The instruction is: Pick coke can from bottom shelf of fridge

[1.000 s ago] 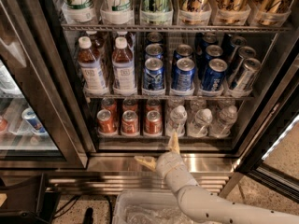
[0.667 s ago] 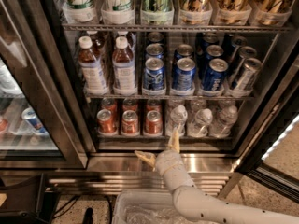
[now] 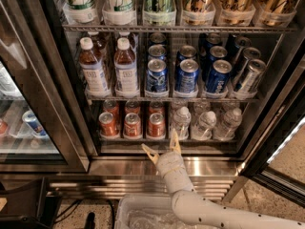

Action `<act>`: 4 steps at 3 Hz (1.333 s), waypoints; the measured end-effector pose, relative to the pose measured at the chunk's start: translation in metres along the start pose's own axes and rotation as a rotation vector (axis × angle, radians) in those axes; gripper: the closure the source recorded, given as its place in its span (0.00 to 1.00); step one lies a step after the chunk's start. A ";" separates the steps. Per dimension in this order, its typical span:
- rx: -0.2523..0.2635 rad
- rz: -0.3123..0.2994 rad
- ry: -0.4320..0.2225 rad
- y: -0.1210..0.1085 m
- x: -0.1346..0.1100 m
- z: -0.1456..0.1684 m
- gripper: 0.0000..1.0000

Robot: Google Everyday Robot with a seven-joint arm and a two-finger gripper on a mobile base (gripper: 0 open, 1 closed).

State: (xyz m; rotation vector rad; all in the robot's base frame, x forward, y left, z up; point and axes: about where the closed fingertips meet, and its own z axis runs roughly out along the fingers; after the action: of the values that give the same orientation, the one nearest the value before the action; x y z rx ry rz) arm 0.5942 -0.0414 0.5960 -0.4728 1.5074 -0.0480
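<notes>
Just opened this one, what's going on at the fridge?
The robot's arm reaches toward the bottom shelf of the open fridge. Its gripper is open and empty, hovering just in front of the shelf's edge, below the rightmost coke can of three and near the water bottles. No can is grasped yet.

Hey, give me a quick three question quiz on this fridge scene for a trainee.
1. True or false: the claw is shut on a red can.
2. How many red cans stand in the front row of the bottom shelf?
3. What shares that shelf with them? A blue cans, B water bottles, C juice bottles.
Key: 1 false, the claw is open, empty, just below the shelf's front edge; 2 three; 3 B.
</notes>
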 end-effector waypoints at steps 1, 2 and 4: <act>0.024 0.009 -0.011 0.000 0.001 0.002 0.23; 0.044 0.018 -0.024 0.000 0.002 0.004 0.27; 0.050 0.043 -0.051 0.010 -0.001 0.012 0.34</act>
State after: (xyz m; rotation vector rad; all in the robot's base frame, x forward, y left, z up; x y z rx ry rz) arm 0.6034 -0.0284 0.5936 -0.3991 1.4625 -0.0396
